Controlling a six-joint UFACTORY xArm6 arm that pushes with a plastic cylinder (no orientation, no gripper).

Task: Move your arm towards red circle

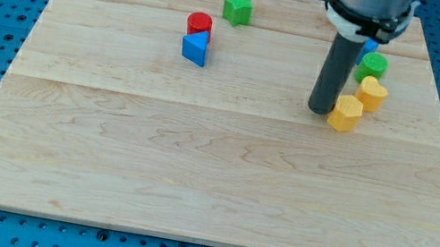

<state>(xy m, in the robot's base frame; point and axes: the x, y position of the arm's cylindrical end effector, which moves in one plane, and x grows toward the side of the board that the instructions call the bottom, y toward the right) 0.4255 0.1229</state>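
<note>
The red circle (199, 23) sits on the wooden board near the view's top, left of centre, touching a blue triangle block (196, 47) just below it. My rod comes down from the view's top right; my tip (320, 110) rests on the board far to the right of the red circle. The tip stands right beside a yellow block (346, 113), at its left side.
A green star block (238, 8) lies up and right of the red circle. By the rod are a second yellow block (372, 93), a green round block (374, 65) and a blue block (370, 45), partly hidden. The wooden board (211, 176) lies on a blue pegboard.
</note>
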